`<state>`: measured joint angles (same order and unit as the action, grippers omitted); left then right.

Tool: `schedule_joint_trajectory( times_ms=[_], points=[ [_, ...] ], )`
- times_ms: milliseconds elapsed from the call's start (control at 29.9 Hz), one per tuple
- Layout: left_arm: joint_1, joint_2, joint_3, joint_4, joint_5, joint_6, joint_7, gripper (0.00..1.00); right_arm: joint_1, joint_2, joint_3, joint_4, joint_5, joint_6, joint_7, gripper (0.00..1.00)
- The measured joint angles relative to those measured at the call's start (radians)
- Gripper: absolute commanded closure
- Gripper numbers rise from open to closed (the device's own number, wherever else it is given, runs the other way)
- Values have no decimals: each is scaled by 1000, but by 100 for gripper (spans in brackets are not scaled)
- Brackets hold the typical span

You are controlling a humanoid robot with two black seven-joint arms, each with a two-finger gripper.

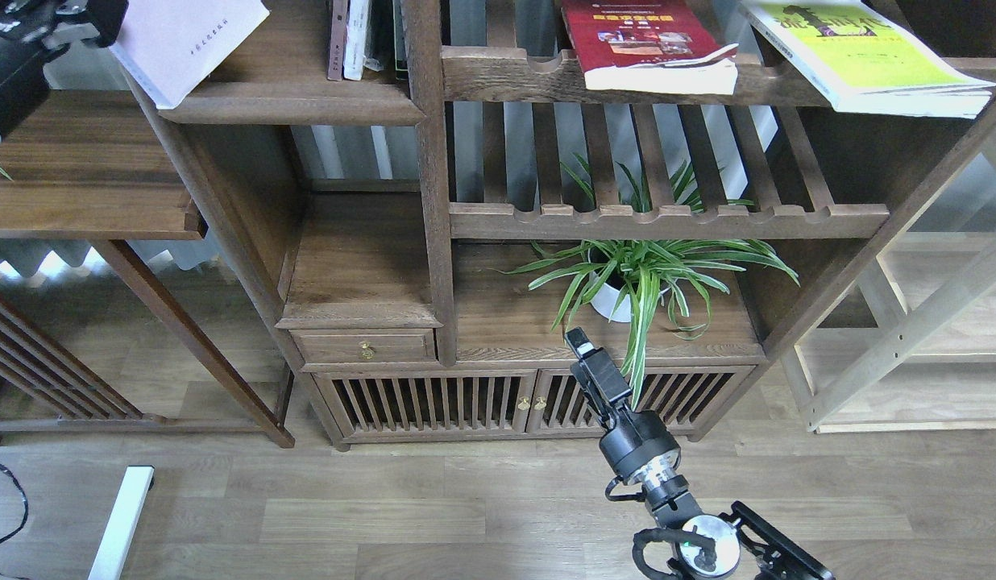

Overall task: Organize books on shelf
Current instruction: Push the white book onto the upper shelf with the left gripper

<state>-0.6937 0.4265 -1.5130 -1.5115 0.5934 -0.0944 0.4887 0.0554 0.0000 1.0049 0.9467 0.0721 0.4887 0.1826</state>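
Upper left corner: left gripper [79,20], dark and bulky, touching the corner of the lavender book [188,44]; cannot tell whether clamped on it or only beside it. Book tilted, smooth pale cover, overhanging the left end of the shelf [292,101], a solid dark-brown board with a thick rounded edge. Just right, on that same board, a few thin books [349,36] standing upright, spines brown and white.

Top centre: red book [639,40], glossy, flat on a slatted rack [506,76] with a scalloped rail, page edges jutting forward. Top right: yellow-green book [856,48], lying askew across the rail, corner overhanging. Three large paperbacks, counted.

Lower centre: spider plant [643,270] in a white pot. Below it, right gripper [578,342], seen side-on, fingers not separable; cannot tell its opening. Well apart from every book.
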Motion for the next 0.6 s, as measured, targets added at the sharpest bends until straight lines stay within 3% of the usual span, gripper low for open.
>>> schedule_joint_trajectory(
  times_ms=[301,602],
  points=[
    [-35,-9,62,12,0,148,0,95,-7,0,3,1,0,0,0,1],
    [-63,-8,95,13,0,232,0,96,-7,0,4,1,0,0,0,1]
  ],
)
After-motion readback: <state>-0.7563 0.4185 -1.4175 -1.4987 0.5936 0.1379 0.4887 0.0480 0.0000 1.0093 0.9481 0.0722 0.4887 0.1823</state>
